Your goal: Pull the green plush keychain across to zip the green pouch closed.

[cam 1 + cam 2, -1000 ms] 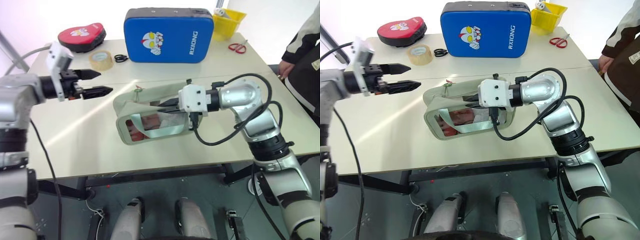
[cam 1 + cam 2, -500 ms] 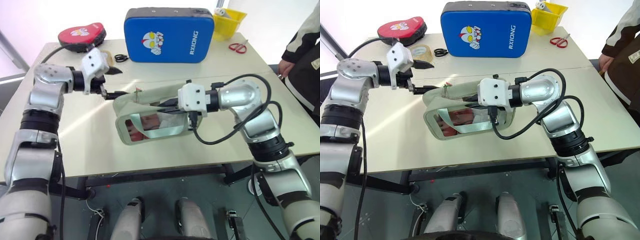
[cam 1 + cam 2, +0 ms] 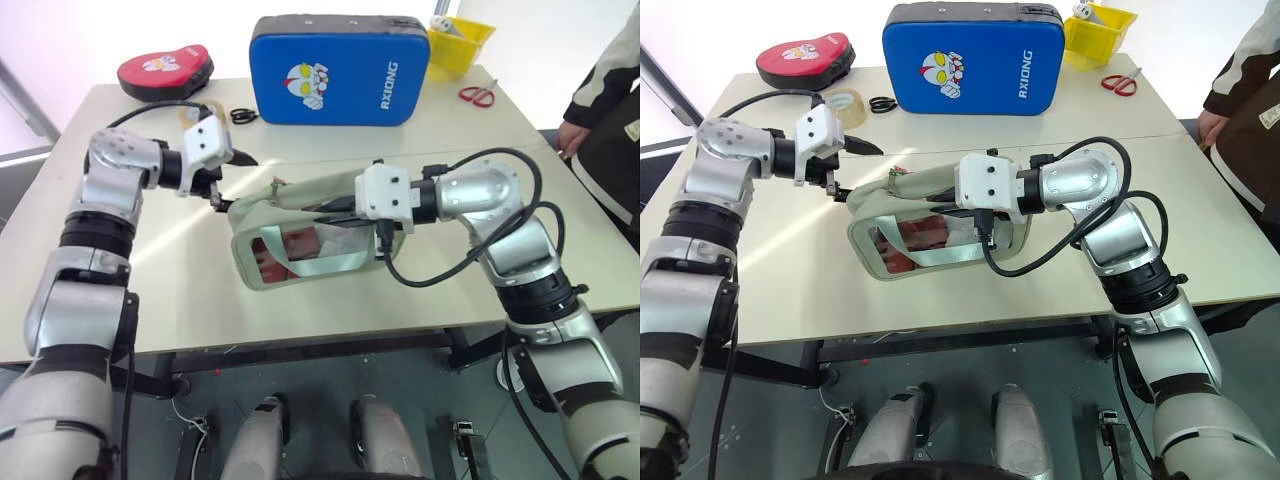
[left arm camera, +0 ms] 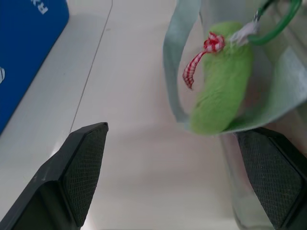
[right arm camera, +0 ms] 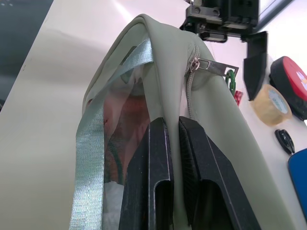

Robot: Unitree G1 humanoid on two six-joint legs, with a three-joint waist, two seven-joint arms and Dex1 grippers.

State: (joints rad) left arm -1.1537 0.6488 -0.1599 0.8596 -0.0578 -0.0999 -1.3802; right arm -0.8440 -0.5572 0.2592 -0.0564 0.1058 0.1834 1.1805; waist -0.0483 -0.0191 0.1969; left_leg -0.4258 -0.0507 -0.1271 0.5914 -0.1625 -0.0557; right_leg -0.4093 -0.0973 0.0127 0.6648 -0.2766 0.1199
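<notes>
The green pouch (image 3: 300, 186) lies in the middle of the table with its clear window facing me and red contents showing through. My right gripper (image 3: 336, 207) is shut on the fabric of the pouch's top (image 5: 216, 110), right beside the zipper line. The zipper pull (image 5: 213, 65) sits at the pouch's left end. From it hangs the green plush keychain (image 4: 223, 81), fuzzy lime green with a red checked ribbon. My left gripper (image 3: 228, 177) stands open just off that end. The keychain lies ahead of its fingers (image 4: 81, 167) and touches neither.
A big blue cartoon pad (image 3: 335, 68) stands at the back. A red pad (image 3: 163, 70), a tape roll (image 3: 845, 105) and black scissors (image 3: 241, 116) lie back left. Red scissors (image 3: 476, 94) and a yellow bin (image 3: 455, 45) are back right. A person (image 3: 610, 110) stands at the right edge.
My left arm has swung in from the far left to the pouch's left end, rolling its wrist, jaws still open. The right gripper and the pouch have kept still.
</notes>
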